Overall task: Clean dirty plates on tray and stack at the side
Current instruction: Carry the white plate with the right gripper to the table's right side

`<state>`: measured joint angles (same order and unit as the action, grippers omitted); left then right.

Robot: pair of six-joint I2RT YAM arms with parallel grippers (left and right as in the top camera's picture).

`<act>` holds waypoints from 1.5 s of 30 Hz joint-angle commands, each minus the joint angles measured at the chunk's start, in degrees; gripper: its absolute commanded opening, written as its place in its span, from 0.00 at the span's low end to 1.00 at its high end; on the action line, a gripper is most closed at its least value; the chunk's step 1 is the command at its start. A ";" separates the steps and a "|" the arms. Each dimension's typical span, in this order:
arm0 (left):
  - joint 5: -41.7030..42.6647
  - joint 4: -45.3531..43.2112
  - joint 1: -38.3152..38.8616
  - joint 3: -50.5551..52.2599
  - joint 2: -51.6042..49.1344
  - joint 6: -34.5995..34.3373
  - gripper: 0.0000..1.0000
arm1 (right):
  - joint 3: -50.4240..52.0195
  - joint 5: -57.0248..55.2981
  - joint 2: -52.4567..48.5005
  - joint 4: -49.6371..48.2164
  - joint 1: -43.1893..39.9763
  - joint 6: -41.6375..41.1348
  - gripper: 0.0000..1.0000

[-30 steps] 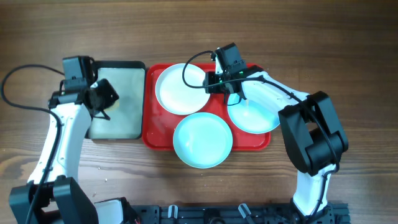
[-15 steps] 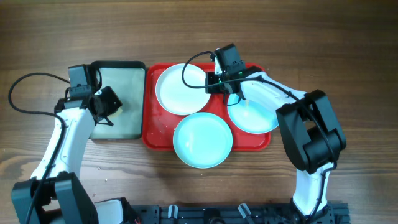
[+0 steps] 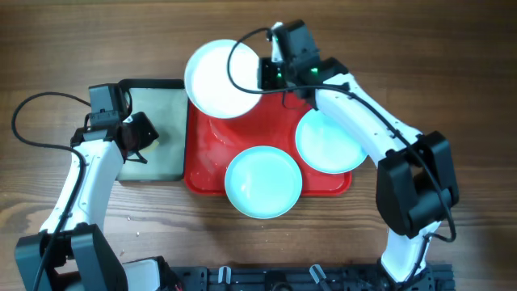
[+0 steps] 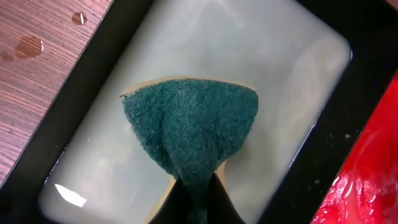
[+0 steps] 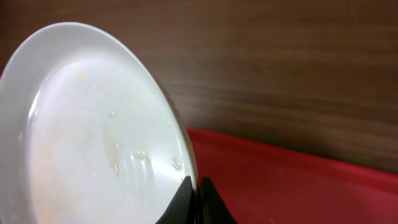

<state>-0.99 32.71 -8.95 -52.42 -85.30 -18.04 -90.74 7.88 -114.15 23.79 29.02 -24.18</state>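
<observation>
White plate (image 3: 220, 79) pinched at its rim by right claw (image 5: 194, 186), jaws pressed onto the edge, held over far-left corner of red tray (image 3: 212, 153) and partly over bare worktop (image 3: 452, 48) beyond. Seems clear of tray floor, tho hard to be sure fr. overhead. Close up in right wrist view: yellowish smear plus droplets on its face, so not clean yet by the look of it.

Light-blue plate (image 3: 263, 183) flat at tray's near edge, overhanging rim a bit. Second light-blue plate (image 3: 327, 144) flat at right side, also on tray. Can't tell fr. above whether either is dirty. No stack at the side anywhere in view.

Green sponge (image 4: 193, 121) clamped at its folded lower end in left claw (image 4: 196, 190), over pale liquid in black-rimmed tray (image 3: 153, 82) just left of red tray. Sponge and white plate well apart, no contact.

Progress, as a judgement: early. Prob. plate 1 of 3 up for scrubbing – wiping it, setting it aside, then same for both blue ones all left to do. Next step likely needs sponge and plate brought together – some slip risk w/ a wet rim in so thin a pinch.
</observation>
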 commanded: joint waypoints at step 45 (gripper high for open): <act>-3.39 3.58 0.15 0.44 0.00 0.92 0.05 | -2.47 -28.37 -4.59 -49.51 24.65 85.72 0.04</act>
<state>-3.62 36.45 -8.95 -52.42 -85.30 -16.62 -91.98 -21.82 -118.41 -24.97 53.47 59.81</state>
